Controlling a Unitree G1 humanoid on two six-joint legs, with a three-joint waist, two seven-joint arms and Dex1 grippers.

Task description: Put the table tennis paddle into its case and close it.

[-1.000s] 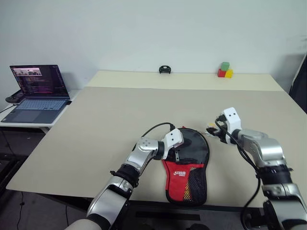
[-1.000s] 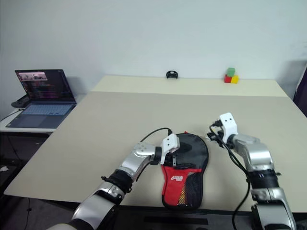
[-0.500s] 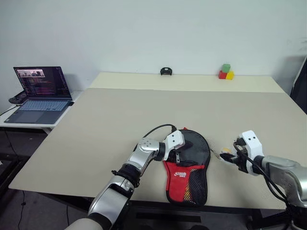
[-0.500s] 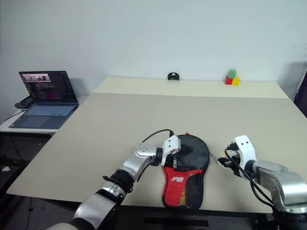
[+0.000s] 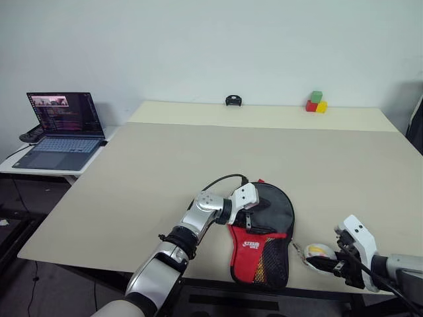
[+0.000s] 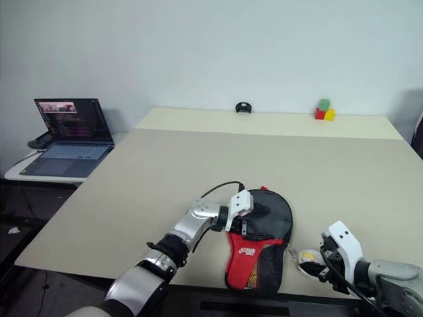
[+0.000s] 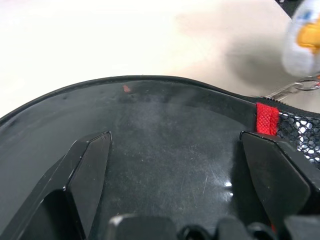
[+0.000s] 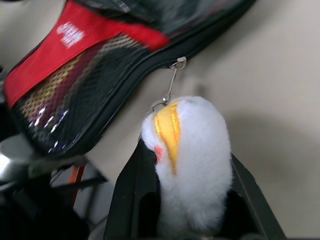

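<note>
The table (image 5: 165,152) filled the middle of the frame, most of it bare. Low and centre, near the front edge, lay the case (image 5: 264,247), its black round part glossy under the left gripper (image 5: 254,212), whose fingers were spread wide over it. I couldn't tell whether the paddle was inside. At lower right, the right gripper (image 5: 328,263) clenched a white plush charm (image 8: 187,150) clipped to the zip.
</note>
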